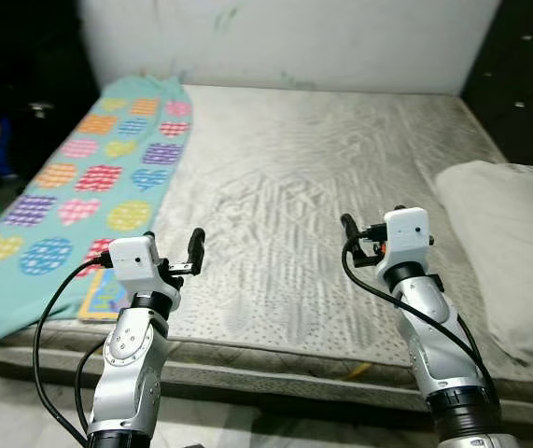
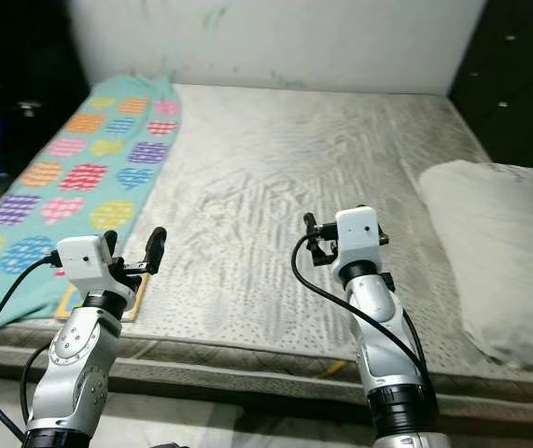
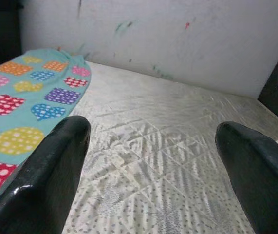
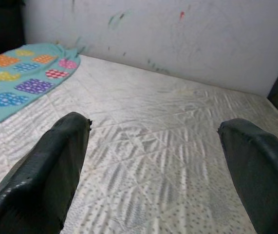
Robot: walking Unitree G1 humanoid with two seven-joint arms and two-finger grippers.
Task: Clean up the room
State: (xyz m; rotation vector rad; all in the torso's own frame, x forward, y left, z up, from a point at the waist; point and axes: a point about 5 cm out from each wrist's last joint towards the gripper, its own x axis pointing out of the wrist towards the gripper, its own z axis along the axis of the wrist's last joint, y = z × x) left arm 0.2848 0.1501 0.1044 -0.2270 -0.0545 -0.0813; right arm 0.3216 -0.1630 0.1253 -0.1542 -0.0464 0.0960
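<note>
Both arms raised over the near mattress (image 1: 285, 177) edge. Left tool (image 1: 173, 250) spread, empty; patterned blanket (image 1: 89, 177) lies just left of it and ahead, likely first pick: pinch a near fold. Right tool (image 1: 364, 238) spread, empty; pillow (image 1: 513, 252) to its right. Open mattress between and ahead, wall (image 1: 285, 42) beyond.

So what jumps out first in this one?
The teal blanket with bright dotted shapes, spread along the bare mattress's left side. A white pillow lies at the right edge. Both the left gripper and the right gripper hover open over the near edge.
</note>
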